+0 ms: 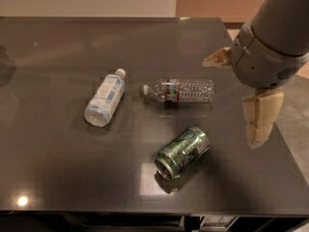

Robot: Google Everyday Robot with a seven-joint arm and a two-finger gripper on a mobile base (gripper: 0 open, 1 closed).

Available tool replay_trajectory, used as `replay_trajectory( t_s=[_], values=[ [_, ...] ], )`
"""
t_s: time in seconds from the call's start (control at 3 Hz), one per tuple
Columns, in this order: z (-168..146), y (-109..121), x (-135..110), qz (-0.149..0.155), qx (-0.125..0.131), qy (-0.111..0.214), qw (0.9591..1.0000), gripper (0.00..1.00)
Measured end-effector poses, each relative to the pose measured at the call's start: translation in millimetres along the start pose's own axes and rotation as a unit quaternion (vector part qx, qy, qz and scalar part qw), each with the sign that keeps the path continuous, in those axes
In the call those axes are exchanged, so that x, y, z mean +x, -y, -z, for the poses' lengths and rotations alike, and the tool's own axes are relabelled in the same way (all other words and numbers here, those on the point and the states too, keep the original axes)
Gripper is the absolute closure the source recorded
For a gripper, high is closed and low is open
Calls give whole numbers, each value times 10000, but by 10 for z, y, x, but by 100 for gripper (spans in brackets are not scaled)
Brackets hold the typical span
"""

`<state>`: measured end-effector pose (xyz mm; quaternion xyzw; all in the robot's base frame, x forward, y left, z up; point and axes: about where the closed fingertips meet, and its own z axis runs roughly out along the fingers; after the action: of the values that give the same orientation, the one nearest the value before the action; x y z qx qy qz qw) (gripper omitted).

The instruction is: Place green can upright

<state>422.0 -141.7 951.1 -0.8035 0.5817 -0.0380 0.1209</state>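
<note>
The green can (182,152) lies on its side on the dark table (58,168), front centre-right, its open silver end facing the front left. My gripper (231,100) hangs above the table's right side, to the right of and above the can, not touching it. Its two cream fingers (260,117) are spread apart and hold nothing. The grey arm comes in from the top right corner.
A clear ribbed plastic bottle (179,90) lies on its side just behind the can. A white-labelled plastic bottle (105,98) lies on its side to the left. The table's right edge (289,149) runs below the gripper, with floor beyond.
</note>
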Motion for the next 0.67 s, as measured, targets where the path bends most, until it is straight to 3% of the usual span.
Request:
replay_trajectory(
  t_s=[0.67],
  values=[
    [-401,53,-577,253,-183,214,9993,0]
  ],
)
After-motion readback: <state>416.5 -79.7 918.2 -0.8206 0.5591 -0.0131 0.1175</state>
